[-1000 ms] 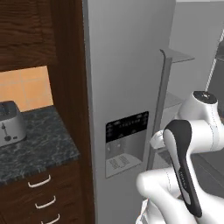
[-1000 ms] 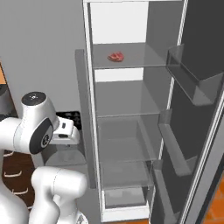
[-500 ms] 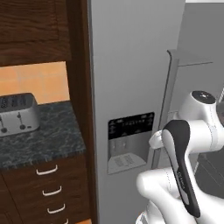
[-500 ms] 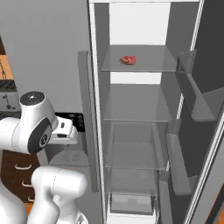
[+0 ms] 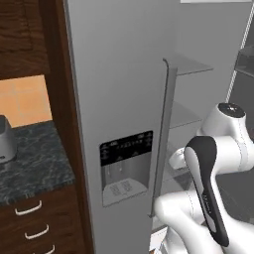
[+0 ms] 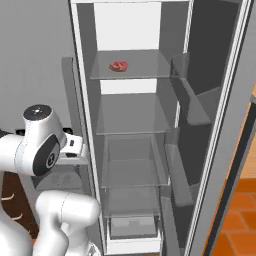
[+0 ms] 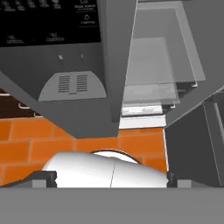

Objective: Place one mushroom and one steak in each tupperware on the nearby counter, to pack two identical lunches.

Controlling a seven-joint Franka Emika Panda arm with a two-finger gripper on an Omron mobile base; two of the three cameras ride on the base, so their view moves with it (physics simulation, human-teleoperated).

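— Where is our arm (image 5: 206, 178)?

— We have it folded close above the base, elbow bent, the white links and dark joints stacked tightly. From the right base view our round shoulder joint (image 6: 41, 145) sits high, with the forearm reaching forward beside it.

— And our gripper?

— We cannot tell how its jaws stand; the hand camera looks steeply downward.

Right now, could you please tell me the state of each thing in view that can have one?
Right fridge door: swung open, its bins bare.
Left fridge door: shut.
Steak: lying flat on the top fridge shelf, untouched.
Bottom fridge drawer: pushed in.
Counter drawers: shut.
End effector: open or shut cannot be told.
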